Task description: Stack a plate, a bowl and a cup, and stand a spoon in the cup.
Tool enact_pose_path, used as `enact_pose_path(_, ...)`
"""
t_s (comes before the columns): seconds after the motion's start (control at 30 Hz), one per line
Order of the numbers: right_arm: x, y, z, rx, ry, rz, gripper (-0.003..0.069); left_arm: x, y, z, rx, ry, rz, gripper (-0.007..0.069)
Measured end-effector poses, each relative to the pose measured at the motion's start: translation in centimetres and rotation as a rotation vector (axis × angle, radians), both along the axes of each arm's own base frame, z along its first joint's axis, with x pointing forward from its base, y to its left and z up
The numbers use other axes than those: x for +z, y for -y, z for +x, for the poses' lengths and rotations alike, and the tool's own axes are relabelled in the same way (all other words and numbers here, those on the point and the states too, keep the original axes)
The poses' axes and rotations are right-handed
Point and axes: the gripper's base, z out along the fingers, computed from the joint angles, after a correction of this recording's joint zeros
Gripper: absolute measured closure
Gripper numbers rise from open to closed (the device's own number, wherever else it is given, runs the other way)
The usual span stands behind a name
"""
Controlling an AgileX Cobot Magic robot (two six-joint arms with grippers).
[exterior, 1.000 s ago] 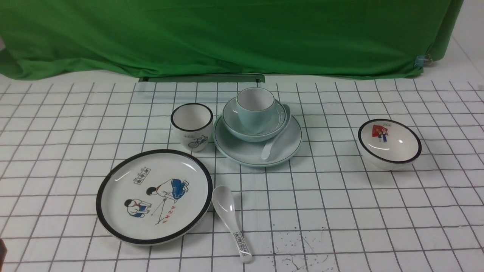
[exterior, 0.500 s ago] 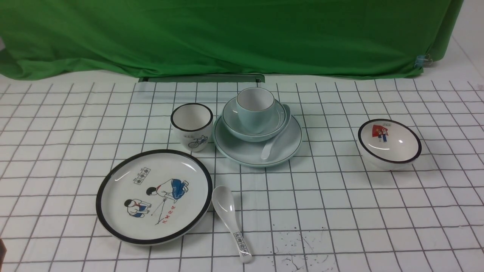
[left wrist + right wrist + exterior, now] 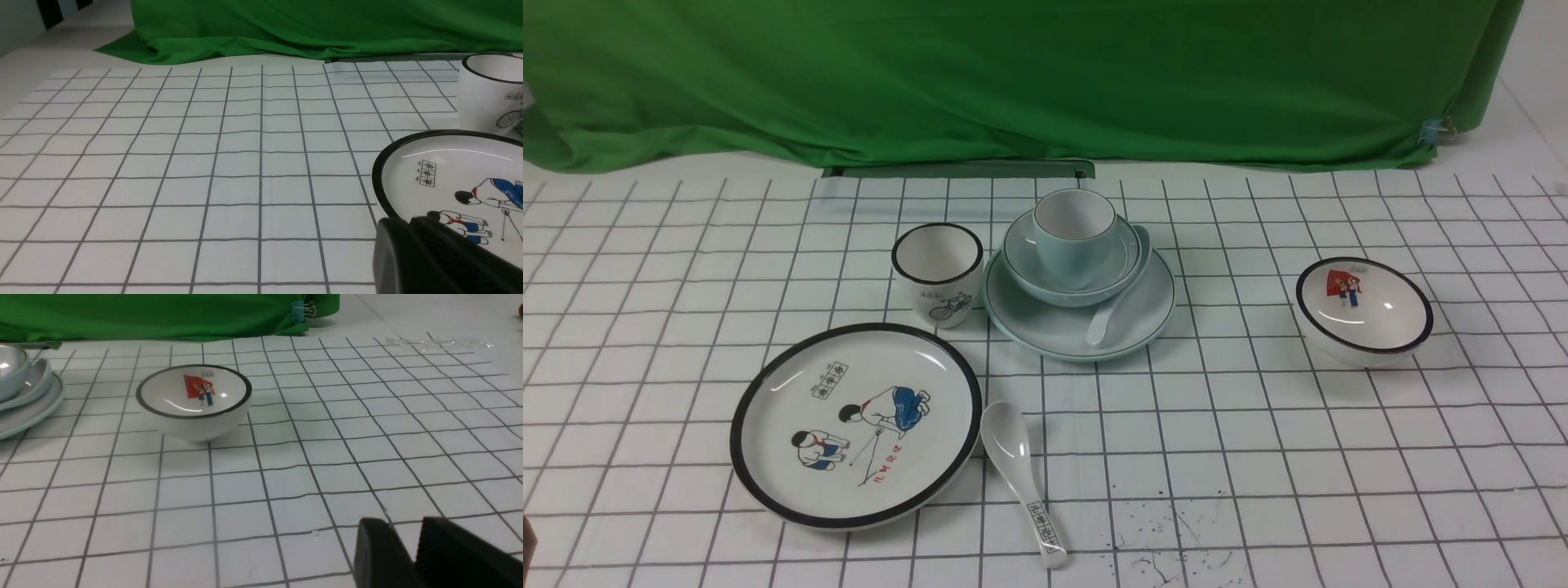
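Observation:
The pale blue-green plate (image 3: 1045, 327) sits mid-table towards the back. The plain bowl (image 3: 1023, 265) stands on it, and the plain cup (image 3: 1074, 245) stands upright in the bowl. The plain white spoon (image 3: 1115, 306) lies on the plate, leaning along the bowl's right side, outside the cup. The plate's edge also shows in the right wrist view (image 3: 28, 416). Neither gripper shows in the front view. My left gripper (image 3: 404, 223) is shut and empty, well above the table, short of the cartoon plate. My right gripper (image 3: 402, 523) is part open and empty over the cloth, near the cartoon bowl.
A black-rimmed cartoon plate (image 3: 849, 425) lies front left, with a marked spoon (image 3: 1021, 474) beside it. A bicycle cup (image 3: 935, 273) stands left of the stack. A cartoon bowl (image 3: 1364, 314) stands at the right. Green cloth (image 3: 1013, 82) hangs at the back.

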Motion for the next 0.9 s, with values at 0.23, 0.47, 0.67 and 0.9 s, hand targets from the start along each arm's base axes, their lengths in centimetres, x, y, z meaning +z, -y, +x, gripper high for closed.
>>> enact_pose_path(0.23,0.00,0.00,0.00,0.000,0.000,0.000,0.0443,0.00,0.00,0.00,0.000,0.000,0.000,0.0653)
enact_pose_path(0.47,0.00,0.00,0.00,0.000,0.000,0.001,0.0430,0.00,0.00,0.00,0.000,0.000,0.000,0.0653)
enact_pose_path(0.67,0.00,0.00,0.00,0.000,0.000,0.001,0.0420,0.00,0.00,0.00,0.000,0.000,0.000,0.0653)
enact_pose_path(0.9,0.00,0.00,0.00,0.000,0.000,0.001,0.0419,0.00,0.00,0.00,0.001,0.000,0.000,0.0653)
